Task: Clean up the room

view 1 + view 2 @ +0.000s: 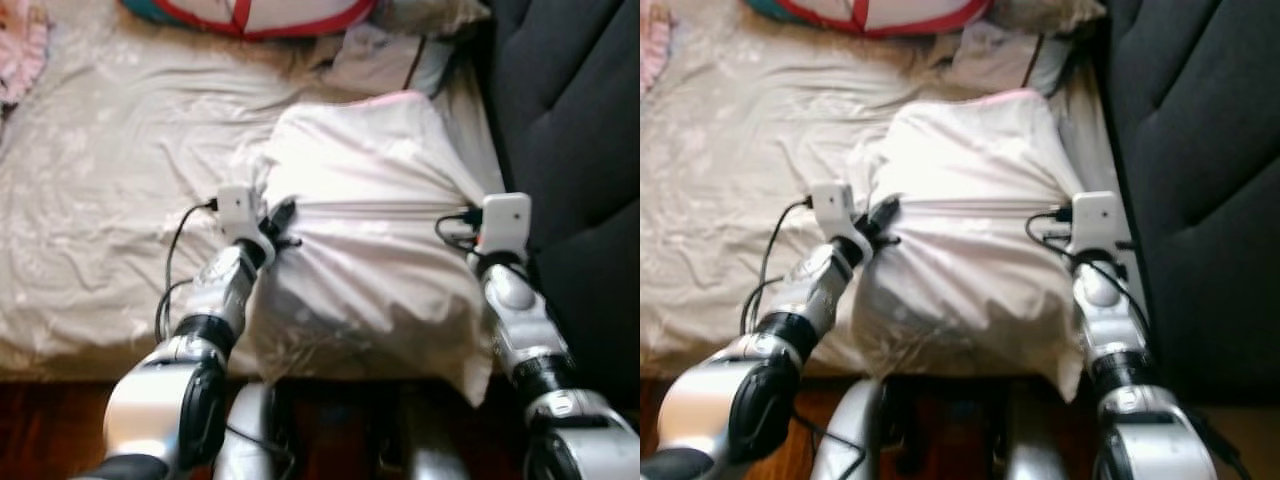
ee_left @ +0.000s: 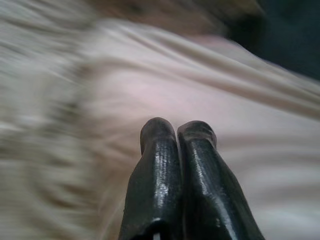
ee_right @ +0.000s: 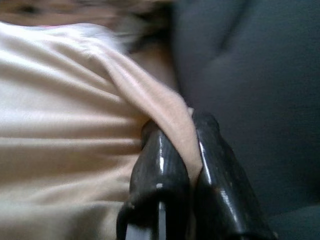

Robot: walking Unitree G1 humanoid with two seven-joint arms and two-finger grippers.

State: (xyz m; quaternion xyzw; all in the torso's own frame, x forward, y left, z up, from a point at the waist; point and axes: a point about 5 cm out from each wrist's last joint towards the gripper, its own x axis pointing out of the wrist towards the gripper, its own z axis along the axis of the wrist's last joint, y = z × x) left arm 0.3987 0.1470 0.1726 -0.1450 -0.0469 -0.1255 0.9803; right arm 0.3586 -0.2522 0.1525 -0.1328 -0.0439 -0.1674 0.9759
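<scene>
Where both grippers pinch its sides, the white pillow (image 1: pixel 370 210) creases.

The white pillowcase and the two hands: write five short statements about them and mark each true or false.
1. The right hand pinches a fold of the white pillowcase between its fingers. True.
2. The left hand is wide open. False: the left wrist view shows its fingers pressed together.
3. The pillowcase lies on a bed with a pale sheet. True.
4. The dark padded surface stands on the robot's left. False: it is on the right.
5. The left hand holds a bottle. False: it is at the pillowcase's left edge.
</scene>
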